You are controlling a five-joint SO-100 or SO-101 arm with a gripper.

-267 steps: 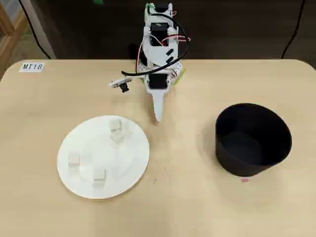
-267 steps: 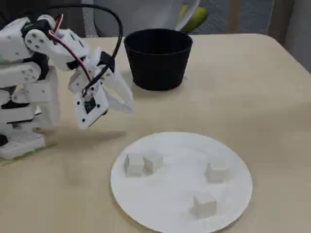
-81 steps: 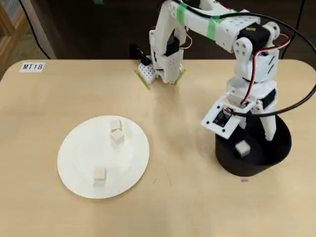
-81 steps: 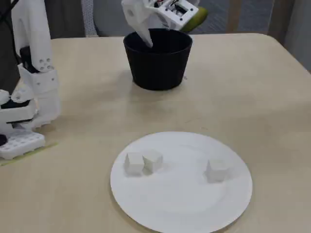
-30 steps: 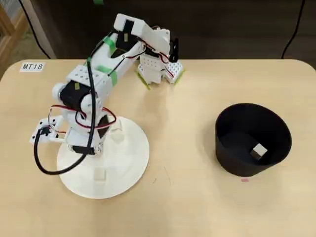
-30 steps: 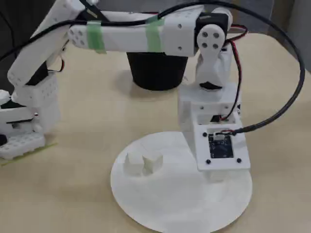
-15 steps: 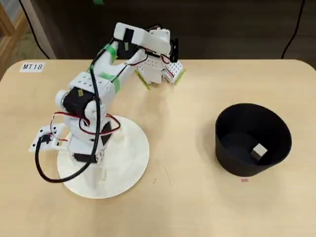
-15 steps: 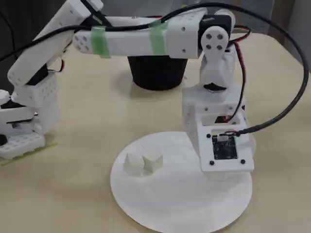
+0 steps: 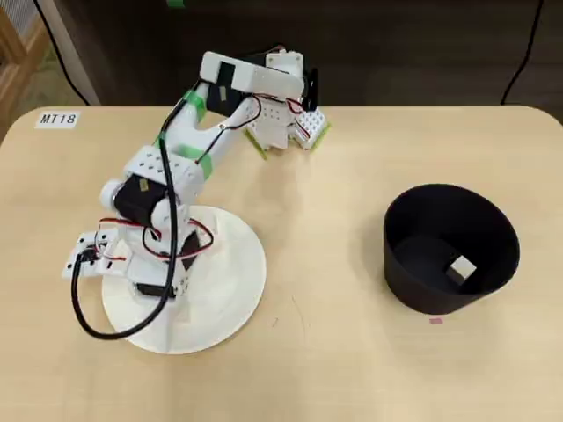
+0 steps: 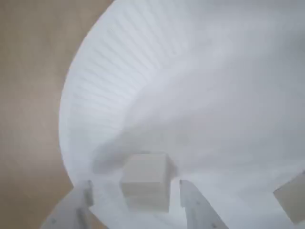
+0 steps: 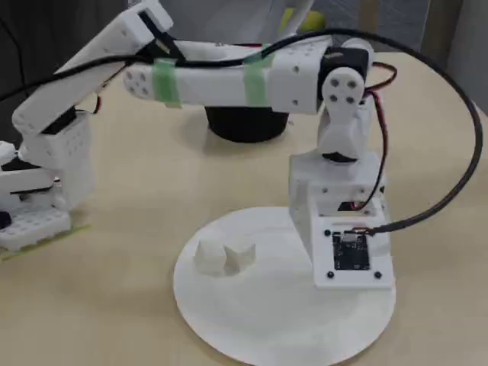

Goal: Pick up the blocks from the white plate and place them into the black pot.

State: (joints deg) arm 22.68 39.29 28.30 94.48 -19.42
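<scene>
In the wrist view a pale cube block (image 10: 145, 179) lies on the white plate (image 10: 200, 95), and my gripper (image 10: 136, 185) is open with one finger on each side of it, a small gap at both. Another block (image 10: 290, 196) shows at the right edge. In the fixed view two blocks (image 11: 207, 258) (image 11: 241, 258) sit side by side on the plate (image 11: 259, 324), left of my wrist. The black pot (image 9: 450, 246) stands far right in the overhead view with one block (image 9: 459, 268) inside. My fingers are hidden under the wrist in the overhead and fixed views.
The arm's base (image 9: 281, 123) stands at the table's back edge, and the arm stretches from it over the plate (image 9: 237, 281). A black cable (image 9: 84, 303) loops off the wrist past the plate's left rim. A label (image 9: 58, 119) lies at the back left corner.
My wrist has moved toward the plate's front and come lower over it. The blocks on the plate have not moved, and the one in the pot has come there from the plate.
</scene>
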